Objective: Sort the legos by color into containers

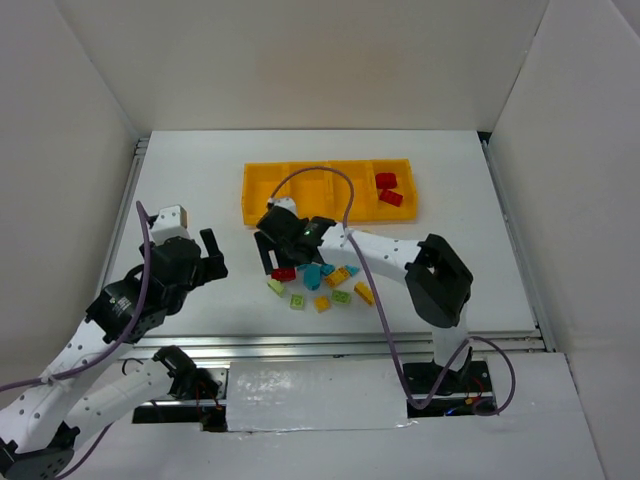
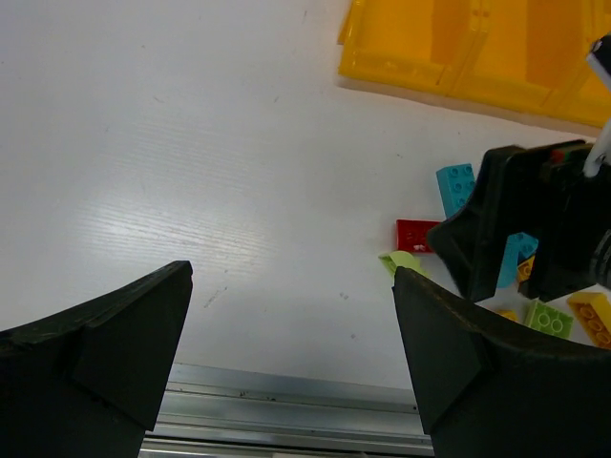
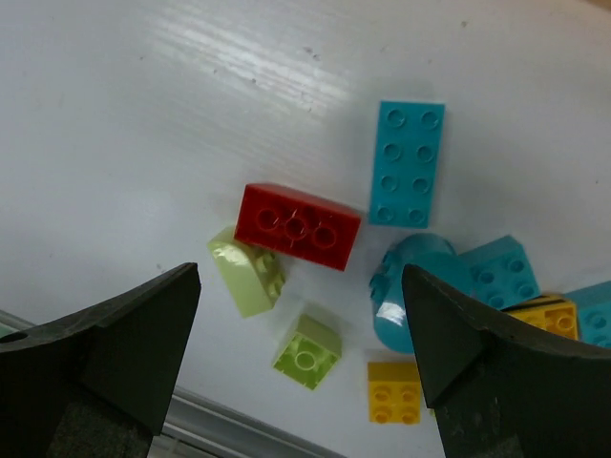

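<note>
Red brick (image 3: 298, 227) below open right end effector (image 3: 301, 286), pale green brick (image 3: 246, 274) beside

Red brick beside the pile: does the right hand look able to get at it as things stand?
Probably yes. The right hand hangs open above the red brick, whose top is bare; only a pale green brick crowds one corner.

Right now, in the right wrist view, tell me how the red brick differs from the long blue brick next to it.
Colour: the red brick is red, the blue brick is cyan. Direction: the red brick lies crosswise in that view, the blue brick runs up and down. Studs: the blue brick shows eight in two rows; the red brick shows none, only the three round tubes of its underside. Both are rectangular, but only the blue one lies studs-up on the table.
</note>
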`<state>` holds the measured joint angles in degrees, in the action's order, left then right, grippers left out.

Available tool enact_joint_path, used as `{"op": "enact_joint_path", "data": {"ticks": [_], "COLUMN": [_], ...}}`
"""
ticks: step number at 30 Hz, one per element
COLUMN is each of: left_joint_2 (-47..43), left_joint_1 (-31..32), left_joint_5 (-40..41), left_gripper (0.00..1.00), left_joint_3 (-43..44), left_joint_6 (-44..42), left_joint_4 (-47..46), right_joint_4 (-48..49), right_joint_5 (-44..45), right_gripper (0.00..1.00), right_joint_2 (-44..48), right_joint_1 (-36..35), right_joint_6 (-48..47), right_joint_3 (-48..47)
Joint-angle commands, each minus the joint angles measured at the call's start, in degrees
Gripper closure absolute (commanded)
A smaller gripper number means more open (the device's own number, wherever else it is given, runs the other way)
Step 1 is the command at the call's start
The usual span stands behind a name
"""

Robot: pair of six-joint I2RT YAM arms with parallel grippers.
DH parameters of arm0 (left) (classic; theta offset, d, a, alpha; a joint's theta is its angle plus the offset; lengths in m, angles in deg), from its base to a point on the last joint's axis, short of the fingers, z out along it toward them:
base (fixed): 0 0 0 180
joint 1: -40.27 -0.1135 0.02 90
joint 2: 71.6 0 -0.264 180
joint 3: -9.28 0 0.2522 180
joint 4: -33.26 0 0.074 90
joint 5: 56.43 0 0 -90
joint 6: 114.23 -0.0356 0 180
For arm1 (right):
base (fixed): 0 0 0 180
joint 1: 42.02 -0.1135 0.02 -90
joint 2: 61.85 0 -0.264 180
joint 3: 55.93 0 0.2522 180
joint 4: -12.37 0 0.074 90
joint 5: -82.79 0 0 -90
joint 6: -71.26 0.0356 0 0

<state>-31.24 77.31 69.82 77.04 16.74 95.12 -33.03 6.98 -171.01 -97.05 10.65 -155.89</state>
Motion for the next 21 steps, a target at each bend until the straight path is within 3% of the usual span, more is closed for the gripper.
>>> {"op": "enact_joint_path", "data": {"ticks": [1,5,9,11,16,21], "left_joint_2": [0.1,0.0,-0.1,-0.7,-2.5,5.7], "left_joint_1": [0.1,0.1,0.1,0.1,0.1,0.1], "left_joint_5": [0.8,0.2,0.6,0.9,-3.6,-9.5], "left_gripper": [0.01,0.01,0.0,0.0,0.0,0.01], "left_joint_3": [0.2,0.0,0.3,0.4,-1.9,-1.1], "left_joint_6": [0.6,0.2,0.5,0.9,-2.1,1.2], "left_joint_4": [-0.5,-1.0,-0.6,-0.3,-4.7,-4.9], "right_joint_4": [-4.6,-8.0,-3.6,-0.4,-10.0,-7.1], "right_joint_5": [8.5,11.5,16.9,17.7,19.1,22.5], "right_gripper": [0.06,0.02,0.0,0.0,0.0,0.0], "right_joint_2": [0.4,2.4,7.3,7.0,4.0,17.8], "right_joint_1": [-3.6,-3.9,-6.6,-6.9,-6.1,-5.9], "right_joint_6": [3.9,17.7,35.0,35.7,37.1,36.3], "right_joint_3": [-5.4,-4.8,1.4,3.0,-3.4,7.0]}}
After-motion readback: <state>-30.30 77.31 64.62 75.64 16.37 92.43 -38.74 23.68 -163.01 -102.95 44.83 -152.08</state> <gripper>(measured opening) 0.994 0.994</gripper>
